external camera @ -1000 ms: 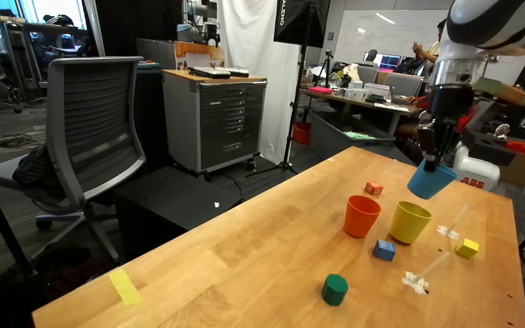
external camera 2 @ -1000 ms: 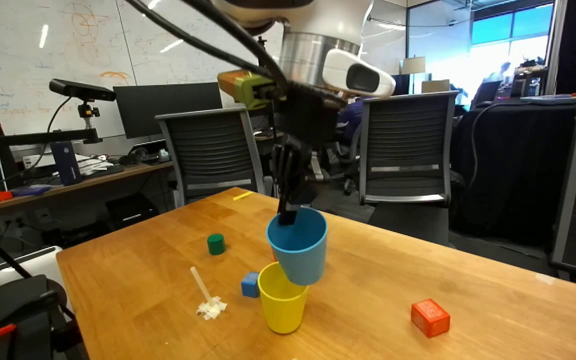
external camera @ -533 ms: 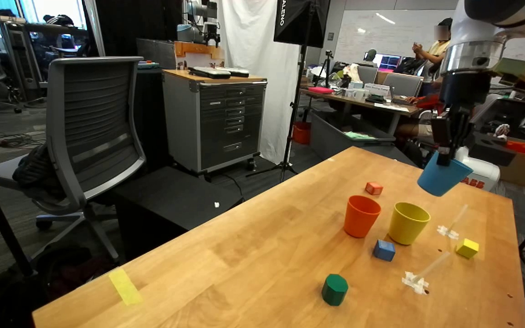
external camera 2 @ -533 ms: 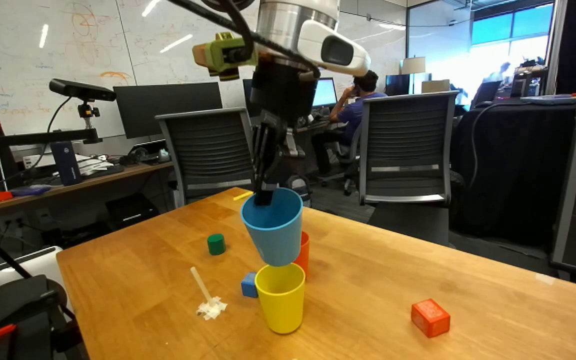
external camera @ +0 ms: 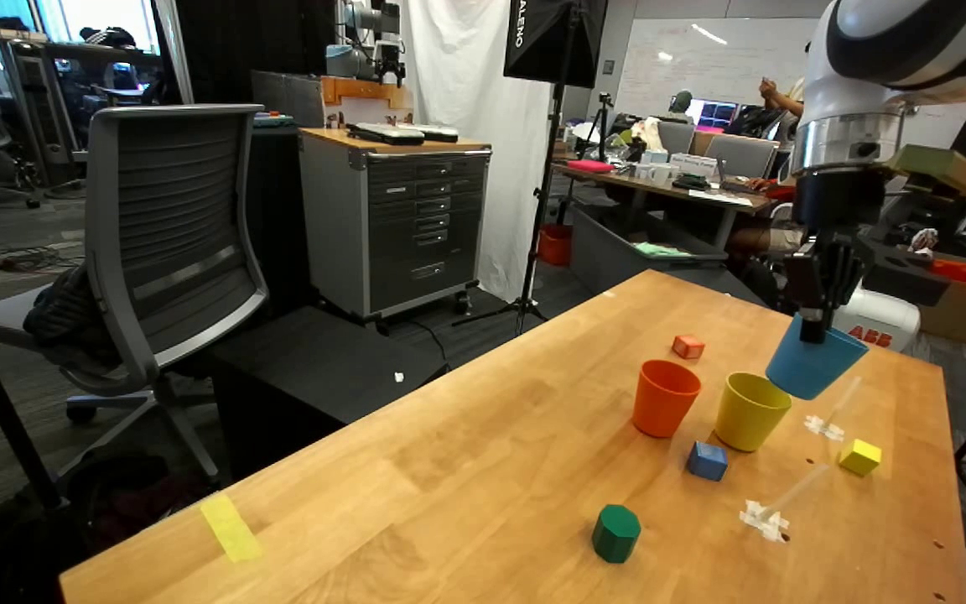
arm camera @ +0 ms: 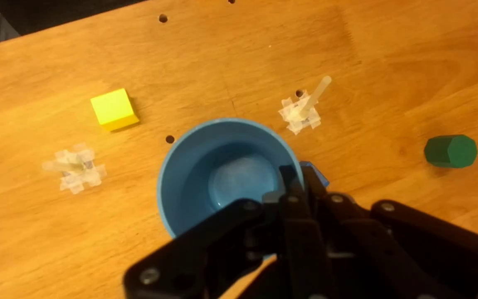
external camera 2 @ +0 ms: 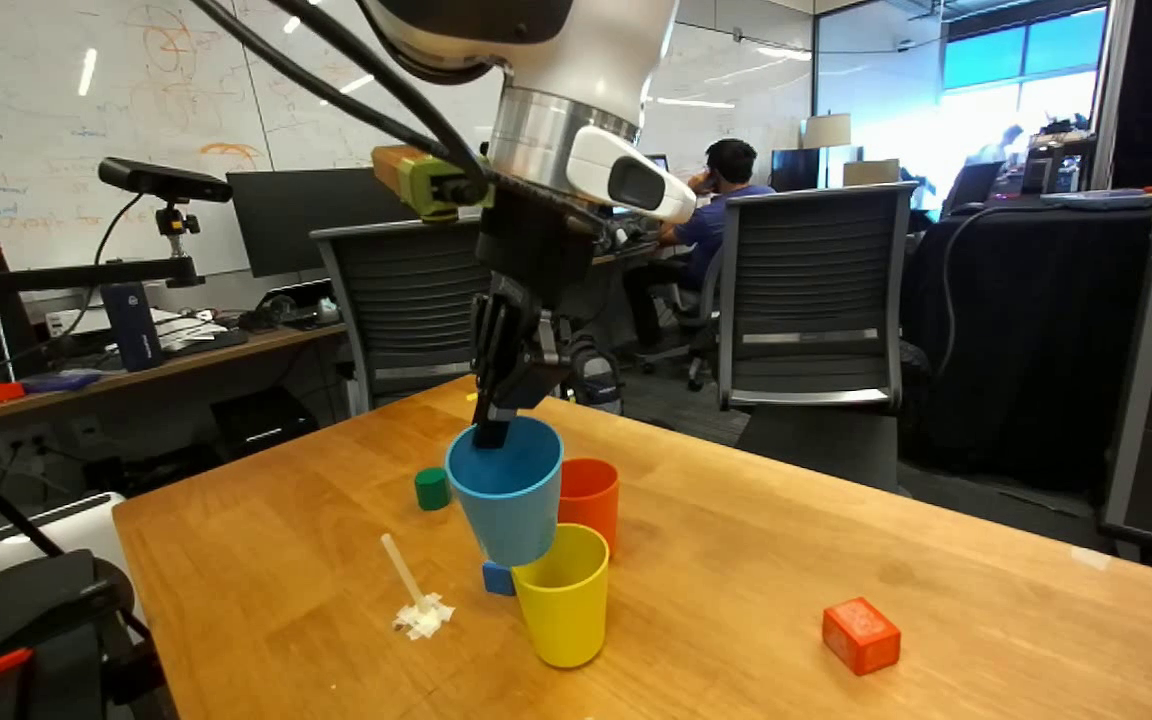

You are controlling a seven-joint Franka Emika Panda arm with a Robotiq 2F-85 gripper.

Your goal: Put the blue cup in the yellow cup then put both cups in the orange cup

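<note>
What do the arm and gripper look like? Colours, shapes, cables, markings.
The arm is white with black panels and a silver band near the wrist. Thick black cables run beside it; a green-and-brown block and a white pod jut out there. The gripper is black, with slim linked fingers and silvery screw heads. No legible lettering.

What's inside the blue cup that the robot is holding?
One finger of the gripper reaches inside the blue cup. In the wrist view, I see nothing else in it. The gripper covers part of the inside, so I can't tell what's there.
</note>
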